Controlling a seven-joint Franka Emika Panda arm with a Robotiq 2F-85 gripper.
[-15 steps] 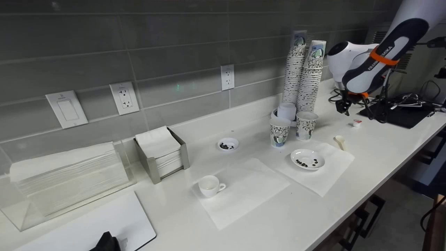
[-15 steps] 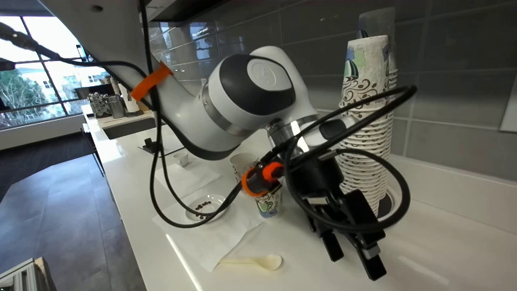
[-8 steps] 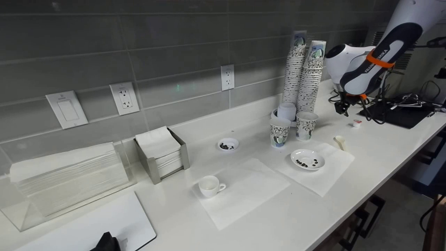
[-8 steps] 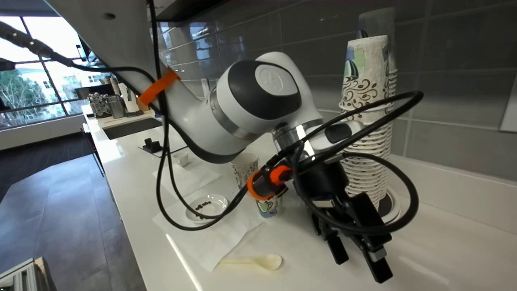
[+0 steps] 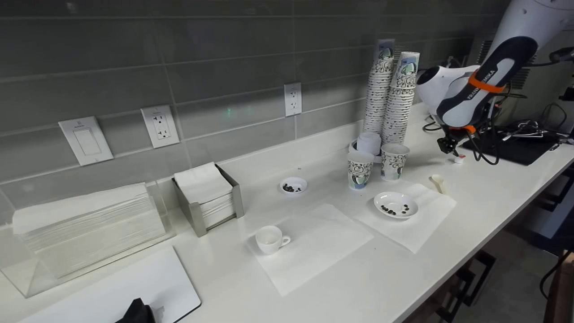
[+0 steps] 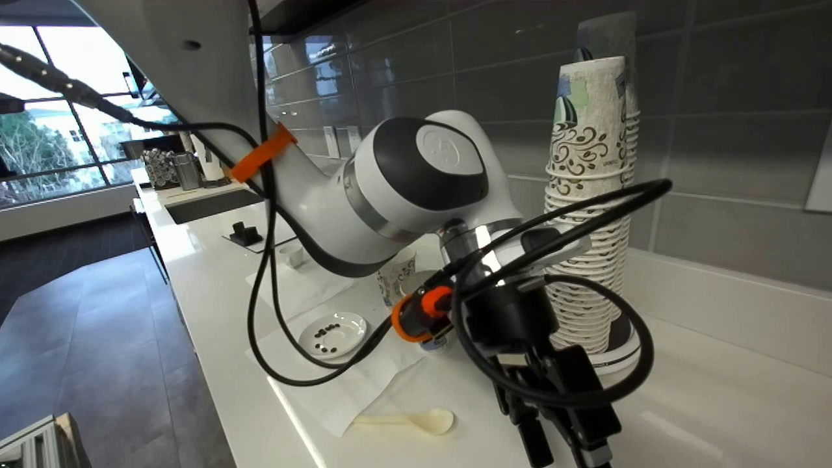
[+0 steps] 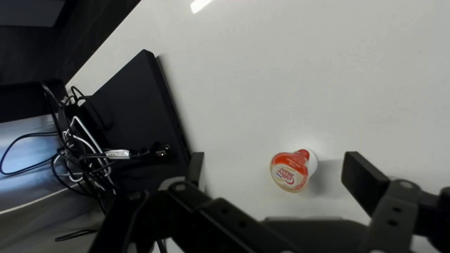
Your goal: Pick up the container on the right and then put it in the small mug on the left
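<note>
Worktop [image 5: 341,287]: white and glossy, it ran along a grey tiled wall [image 5: 233,67].
Hand [image 7: 275,169]: I had it over the worktop with the jaws well apart, gripping nothing.
Container [image 7: 292,171]: a Coffee mate cup, it sat on the worktop; through my wrist view I saw it in the gap between the jaws, apart from both, its red-and-cream lid turned toward me.
Black slab [image 7: 137,102]: it lay flat near the container, tangled cables [image 7: 75,151] at one end.
Spoon [image 6: 434,422]: pale, its handle ended at the edge of a paper sheet [image 5: 417,240].
Saucer [image 5: 397,198]: white, it rested on that sheet with dark bits [image 5: 391,212] in it.
Paper cups [image 5: 394,163]: two patterned ones stood upright beside two tall stacks [image 5: 400,107].
Small mug [image 5: 268,243]: well apart from the container, it stood upright on a second sheet [image 5: 323,242], handle toward the saucer.
Napkin holder [image 5: 198,220]: filled, it stood beyond the mug.
</note>
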